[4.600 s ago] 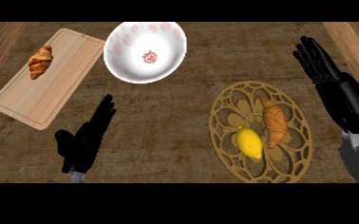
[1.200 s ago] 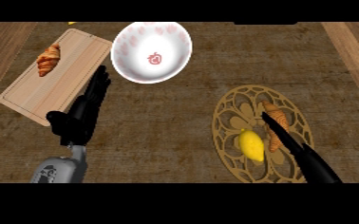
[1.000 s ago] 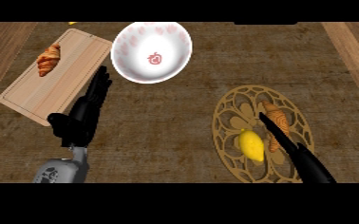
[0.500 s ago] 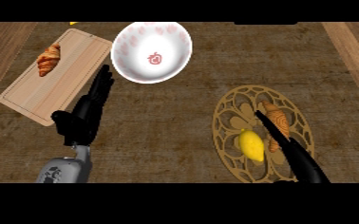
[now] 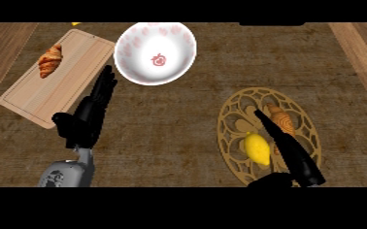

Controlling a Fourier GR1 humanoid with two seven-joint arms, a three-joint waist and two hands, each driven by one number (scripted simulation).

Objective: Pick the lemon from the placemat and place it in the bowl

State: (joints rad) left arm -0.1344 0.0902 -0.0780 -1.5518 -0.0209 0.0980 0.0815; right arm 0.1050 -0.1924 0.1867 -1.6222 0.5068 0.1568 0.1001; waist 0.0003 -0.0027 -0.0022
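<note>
The right hand [image 5: 287,150] comes in from the lower edge with its wrist cut off there; its fingers run straight and together up across the placemat [image 5: 237,121], lying just beside the lemon [image 5: 257,148] and over part of a pastry [image 5: 281,119], so half of that pastry is hidden; the hand grasps nothing, and whether its fingers touch the lemon is hard to make out. The lemon lies on the placemat, well apart from the bowl [image 5: 155,52]; it is smooth, yellow and oval. The placemat is a round, golden openwork disc; the bowl is white and round, with a red mark at its centre and faint red marks round its wall. The left hand [image 5: 90,114] rests with fingers straight, its tips just beside the right edge of a pale wooden cutting board [image 5: 64,85]; a brown croissant [image 5: 50,60] lies on that board. The desk [image 5: 179,126] is rough, brown and woven-looking; lighter wood planks show at both upper corners.
</note>
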